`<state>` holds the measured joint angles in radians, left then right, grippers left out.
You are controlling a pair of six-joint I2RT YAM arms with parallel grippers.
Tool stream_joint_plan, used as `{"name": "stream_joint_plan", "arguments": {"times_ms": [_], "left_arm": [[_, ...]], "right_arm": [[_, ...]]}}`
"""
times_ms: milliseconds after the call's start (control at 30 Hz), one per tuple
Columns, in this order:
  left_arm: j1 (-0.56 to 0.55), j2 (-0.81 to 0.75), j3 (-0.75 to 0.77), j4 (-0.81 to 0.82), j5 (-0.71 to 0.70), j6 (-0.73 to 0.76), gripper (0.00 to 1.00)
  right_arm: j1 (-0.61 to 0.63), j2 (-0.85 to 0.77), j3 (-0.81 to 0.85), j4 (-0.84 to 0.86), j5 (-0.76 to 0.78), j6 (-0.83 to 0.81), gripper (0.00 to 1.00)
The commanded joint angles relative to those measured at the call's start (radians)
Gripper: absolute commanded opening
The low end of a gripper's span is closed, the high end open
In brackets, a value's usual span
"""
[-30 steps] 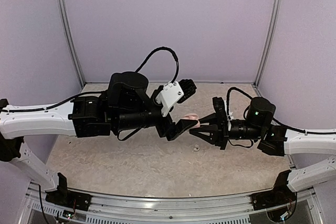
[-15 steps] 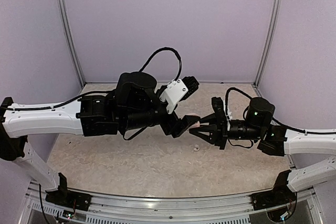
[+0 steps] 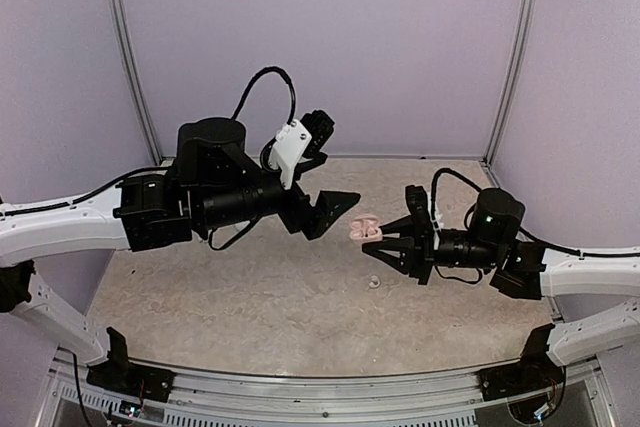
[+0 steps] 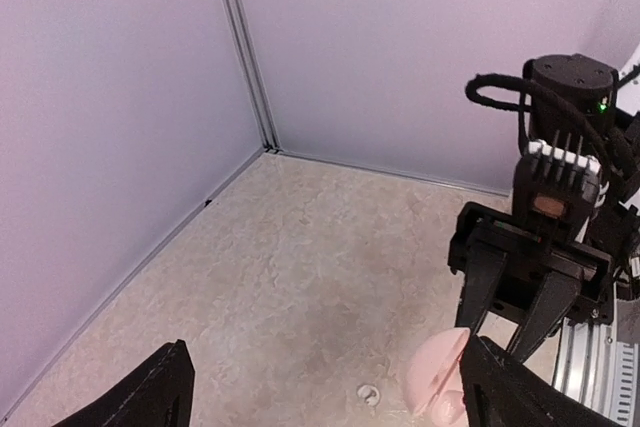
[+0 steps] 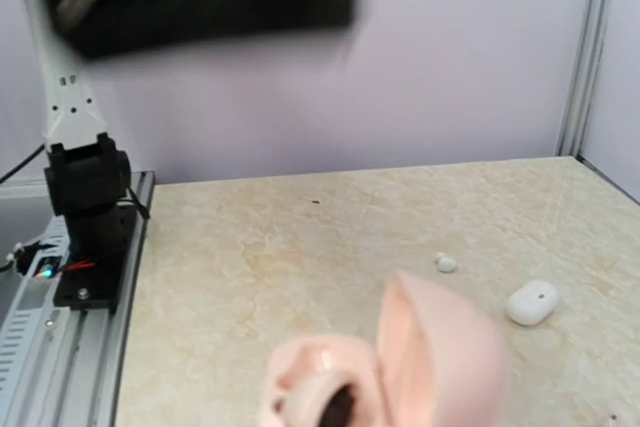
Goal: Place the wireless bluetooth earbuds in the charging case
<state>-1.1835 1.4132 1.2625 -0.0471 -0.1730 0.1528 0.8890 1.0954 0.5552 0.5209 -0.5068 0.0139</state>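
Well, the left claw (image 3: 328, 169) hangs above the table (image 3: 250, 297) with its fingers spread wide and nothing between them. The right claw (image 3: 372, 243) is held well above the table, its fingers gripping the pink charging case (image 3: 362, 228), which has its lid open. One small whitish earbud (image 3: 373, 282) lies loose on the table, apart from both claws. A white pebble-shaped case (image 5: 532, 302) rests farther off.
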Motion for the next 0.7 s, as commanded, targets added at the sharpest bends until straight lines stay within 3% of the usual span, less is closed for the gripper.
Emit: {"name": "stream_joint_plan", "arguments": {"times_ms": [0,400,667], "left_arm": [[0.118,-0.090,-0.052,0.076,0.071,-0.105,0.92],[0.515,0.019,-0.124,0.015,0.240,-0.416,0.79],[0.548,0.274,0.018,-0.121,0.208,-0.472,0.65]], "right_arm": [[-0.034,-0.024,-0.016,0.017,-0.001,0.016,0.00],[-0.172,-0.012,-0.015,-0.038,-0.062,0.104,0.00],[-0.205,0.002,-0.013,-0.070,-0.060,0.118,0.00]]}}
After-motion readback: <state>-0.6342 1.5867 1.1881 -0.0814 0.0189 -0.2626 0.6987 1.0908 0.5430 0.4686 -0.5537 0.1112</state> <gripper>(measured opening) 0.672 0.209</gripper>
